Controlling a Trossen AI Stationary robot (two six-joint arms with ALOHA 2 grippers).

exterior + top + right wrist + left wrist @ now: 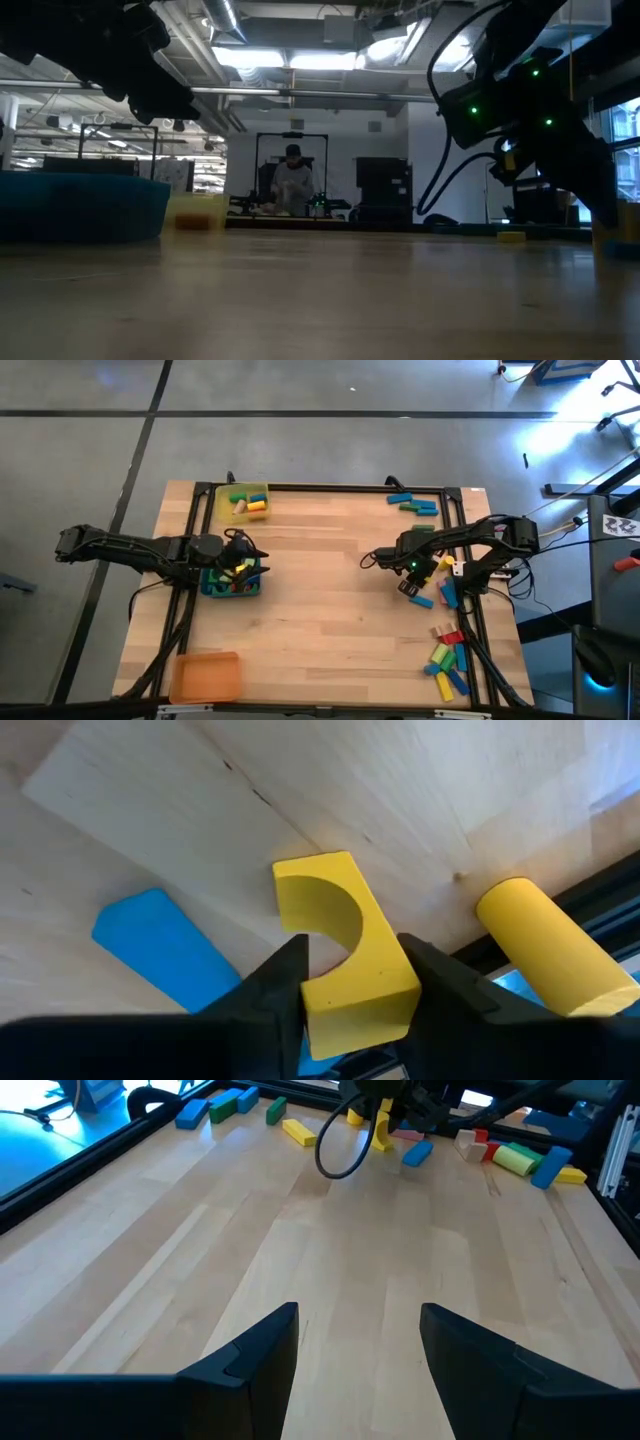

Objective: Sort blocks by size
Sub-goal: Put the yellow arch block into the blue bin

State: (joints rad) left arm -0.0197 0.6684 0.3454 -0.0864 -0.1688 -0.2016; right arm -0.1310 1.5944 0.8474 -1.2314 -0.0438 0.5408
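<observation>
My right gripper is at the table's right side, shut on a yellow arch-shaped block. A blue block and a yellow cylinder lie on the wood just below it. My left gripper is open and empty at the blue tray, which holds several blocks. A yellow tray at the far edge holds a few blocks. Loose blocks lie at the far right and the near right. My right gripper pinches the yellow arch block between its two fingers, near one end. One finger is on the side with the half-round notch and the other on the flat back. The fingers slant down from above. The block is still on the wood.
An orange tray sits at the near left corner. A black frame runs round the table top. Bare wood lies between the two arms. A person sits far behind the table.
</observation>
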